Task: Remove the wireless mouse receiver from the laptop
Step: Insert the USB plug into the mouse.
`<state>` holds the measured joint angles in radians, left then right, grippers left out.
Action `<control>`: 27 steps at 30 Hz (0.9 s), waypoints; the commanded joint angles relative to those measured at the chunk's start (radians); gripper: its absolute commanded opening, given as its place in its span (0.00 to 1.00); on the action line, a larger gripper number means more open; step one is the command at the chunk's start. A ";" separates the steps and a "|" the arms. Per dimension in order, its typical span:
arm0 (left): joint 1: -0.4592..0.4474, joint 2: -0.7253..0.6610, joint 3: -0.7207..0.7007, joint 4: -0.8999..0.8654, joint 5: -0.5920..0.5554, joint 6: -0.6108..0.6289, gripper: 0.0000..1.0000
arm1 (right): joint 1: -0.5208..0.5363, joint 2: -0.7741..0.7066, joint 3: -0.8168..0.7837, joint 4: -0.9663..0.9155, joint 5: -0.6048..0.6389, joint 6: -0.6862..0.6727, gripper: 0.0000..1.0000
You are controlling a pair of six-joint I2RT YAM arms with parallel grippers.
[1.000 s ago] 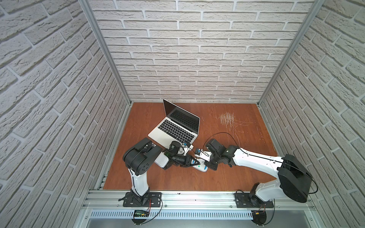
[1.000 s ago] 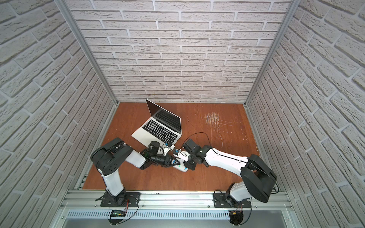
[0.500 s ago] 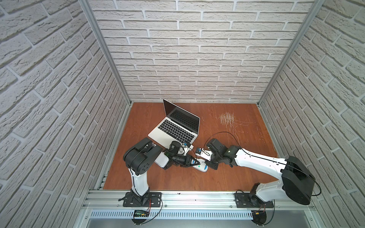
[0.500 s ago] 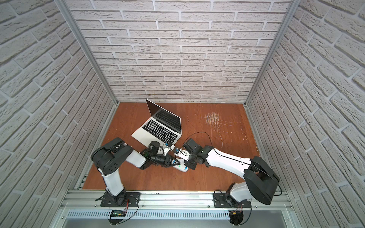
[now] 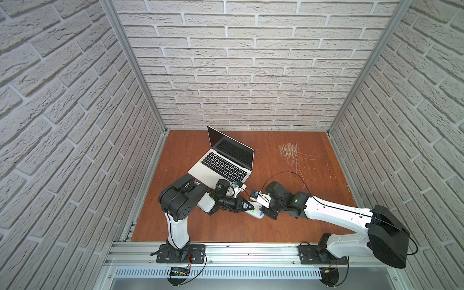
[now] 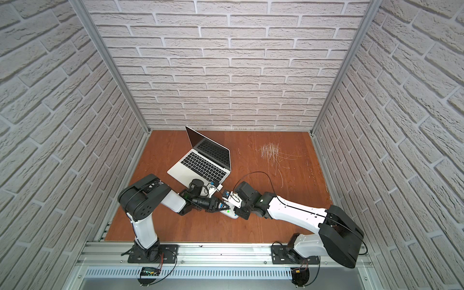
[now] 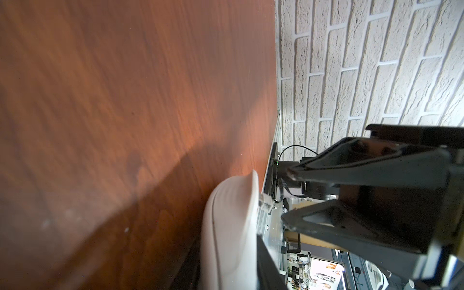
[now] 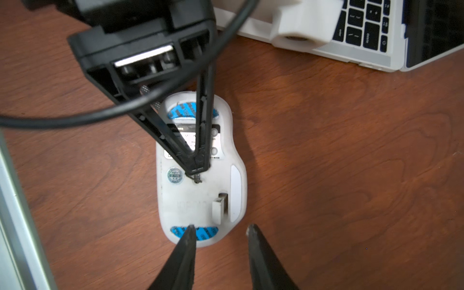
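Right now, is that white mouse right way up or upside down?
Upside down: the mouse shows its flat underside, with blue pads and a round sticker facing up.

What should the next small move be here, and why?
Probably draw the right gripper back from the mouse. Its jaws stand open with nothing between them. What looks like the receiver already sits in the mouse's underside slot, and the left gripper has the mouse between its tips.

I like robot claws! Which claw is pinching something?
The left gripper, tips gripping the upturned mouse; the right gripper has its tips apart.
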<state>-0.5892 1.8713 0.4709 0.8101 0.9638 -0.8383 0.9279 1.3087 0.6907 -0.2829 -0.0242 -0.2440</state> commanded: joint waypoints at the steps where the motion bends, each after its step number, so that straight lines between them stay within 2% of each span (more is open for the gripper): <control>1: 0.000 0.063 -0.030 -0.165 -0.105 0.016 0.00 | 0.009 -0.008 0.005 0.041 0.024 -0.003 0.39; 4: 0.001 0.064 -0.032 -0.163 -0.105 0.016 0.00 | 0.010 0.003 0.004 0.060 0.021 0.017 0.39; 13: 0.003 0.076 -0.026 -0.164 -0.099 0.015 0.00 | 0.012 -0.077 -0.089 0.251 0.024 0.211 0.39; 20: 0.003 0.069 -0.034 -0.161 -0.104 0.016 0.00 | 0.014 -0.084 -0.194 0.338 0.027 0.187 0.39; 27: 0.003 0.081 -0.028 -0.159 -0.093 0.015 0.00 | 0.012 -0.081 -0.212 0.329 0.019 0.132 0.39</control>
<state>-0.5854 1.8870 0.4759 0.8227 0.9817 -0.8398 0.9314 1.2461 0.4877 -0.0063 0.0010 -0.0860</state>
